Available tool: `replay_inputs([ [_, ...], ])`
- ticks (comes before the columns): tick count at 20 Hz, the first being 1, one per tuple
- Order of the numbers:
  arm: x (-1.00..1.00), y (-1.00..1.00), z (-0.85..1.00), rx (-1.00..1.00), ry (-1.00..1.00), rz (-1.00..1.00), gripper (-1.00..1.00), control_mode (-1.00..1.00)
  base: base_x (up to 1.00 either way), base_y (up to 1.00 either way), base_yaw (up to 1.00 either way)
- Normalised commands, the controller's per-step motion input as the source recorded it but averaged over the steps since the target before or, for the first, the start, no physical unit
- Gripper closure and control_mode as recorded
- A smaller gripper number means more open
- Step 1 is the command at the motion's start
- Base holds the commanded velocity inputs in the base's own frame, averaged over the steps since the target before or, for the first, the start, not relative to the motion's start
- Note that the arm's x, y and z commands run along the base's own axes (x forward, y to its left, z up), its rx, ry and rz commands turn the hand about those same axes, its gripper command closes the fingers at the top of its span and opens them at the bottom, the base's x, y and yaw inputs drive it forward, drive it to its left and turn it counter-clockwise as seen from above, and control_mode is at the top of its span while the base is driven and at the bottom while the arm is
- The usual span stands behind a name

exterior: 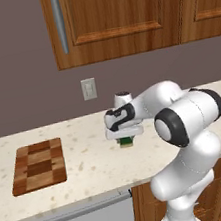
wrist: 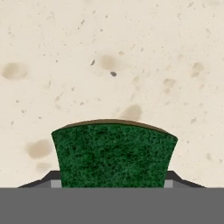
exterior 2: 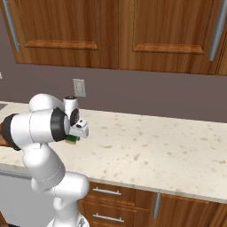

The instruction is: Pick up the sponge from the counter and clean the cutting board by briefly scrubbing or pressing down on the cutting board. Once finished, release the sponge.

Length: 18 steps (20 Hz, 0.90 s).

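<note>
Where the hand (wrist: 113, 183) grips it, the sponge (wrist: 113, 154) shows dark green.

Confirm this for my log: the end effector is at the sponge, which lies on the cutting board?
Not quite. The end effector is at the sponge, but the sponge is held above the bare counter, well apart from the cutting board, as the left base view shows.

One sponge (exterior: 126, 141), one cutting board (exterior: 38, 165), one wall outlet (exterior: 89, 89), one counter (exterior: 90, 161)
</note>
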Motion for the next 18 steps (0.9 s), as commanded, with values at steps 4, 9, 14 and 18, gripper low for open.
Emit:
replay_inputs([
  [4,-0.01,0.6,0.29,0.0,0.0,0.04,1.0,-1.0,0.0,0.0,0.0],
  [9,-0.02,0.66,0.12,0.0,0.0,0.01,1.0,-1.0,0.0,0.0,0.0],
  [14,-0.1,0.72,0.11,0.0,0.0,0.0,1.0,-1.0,0.0,0.0,0.0],
  [18,-0.21,0.56,0.16,0.0,0.0,0.01,1.0,-1.0,0.0,0.0,0.0],
])
